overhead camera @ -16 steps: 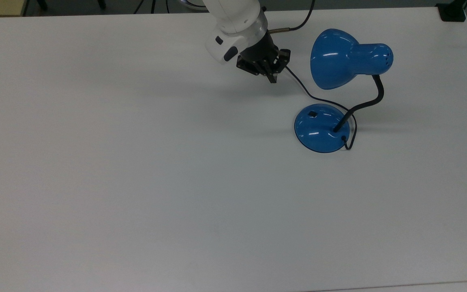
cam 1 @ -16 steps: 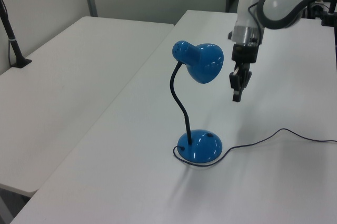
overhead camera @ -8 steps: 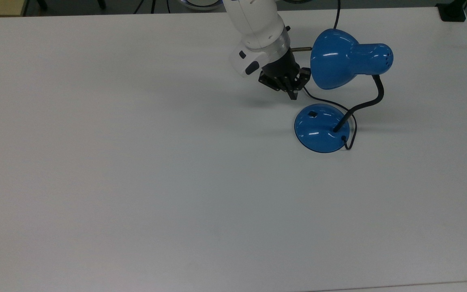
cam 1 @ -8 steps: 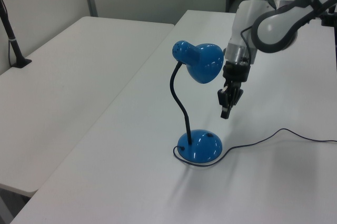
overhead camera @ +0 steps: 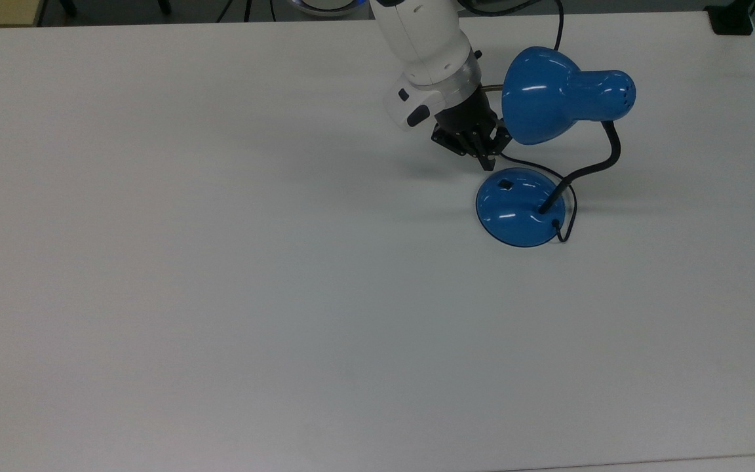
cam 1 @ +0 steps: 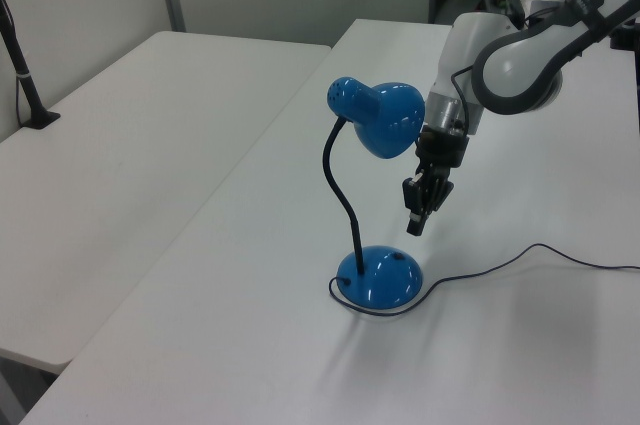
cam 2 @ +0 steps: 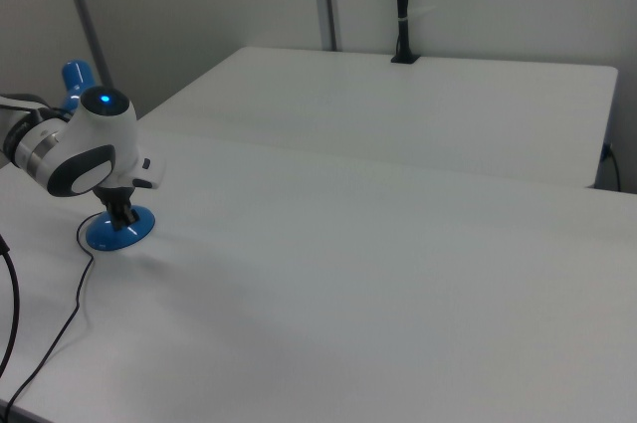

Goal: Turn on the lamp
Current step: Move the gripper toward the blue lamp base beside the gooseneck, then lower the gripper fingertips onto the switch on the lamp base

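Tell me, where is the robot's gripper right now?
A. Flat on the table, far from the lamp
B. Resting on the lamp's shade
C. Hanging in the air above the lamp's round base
C: in the left view the gripper hangs clear above the lamp base, beside the shade.

Glossy blue lamp (overhead camera: pixel 564 98) on a smooth matt white table (overhead camera: pixel 220 295).

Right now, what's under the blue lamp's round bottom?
The lamp's base sits flat on the white table, and its black cord curls around one side. Anything beneath the base is covered. The gripper hangs just beside it, above the table.
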{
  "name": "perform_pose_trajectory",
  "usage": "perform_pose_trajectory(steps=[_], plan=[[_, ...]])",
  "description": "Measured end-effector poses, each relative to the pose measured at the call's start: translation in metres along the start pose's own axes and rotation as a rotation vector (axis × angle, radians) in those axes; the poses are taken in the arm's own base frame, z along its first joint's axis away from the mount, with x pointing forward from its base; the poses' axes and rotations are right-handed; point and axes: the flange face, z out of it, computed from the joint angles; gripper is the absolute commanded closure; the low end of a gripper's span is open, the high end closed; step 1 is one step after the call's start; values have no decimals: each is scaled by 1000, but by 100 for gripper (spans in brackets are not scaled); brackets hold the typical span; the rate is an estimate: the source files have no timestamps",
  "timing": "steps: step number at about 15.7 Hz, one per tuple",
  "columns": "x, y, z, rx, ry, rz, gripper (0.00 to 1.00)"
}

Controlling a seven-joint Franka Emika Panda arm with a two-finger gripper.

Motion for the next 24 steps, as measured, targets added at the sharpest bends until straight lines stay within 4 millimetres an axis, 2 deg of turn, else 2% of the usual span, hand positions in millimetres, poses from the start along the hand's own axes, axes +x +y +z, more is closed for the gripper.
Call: perform_pose_trajectory(steps=[11, 24], plan=[[-2, -9, 23, 3, 24, 16, 100], [3, -14, 26, 21, 24, 35, 100]])
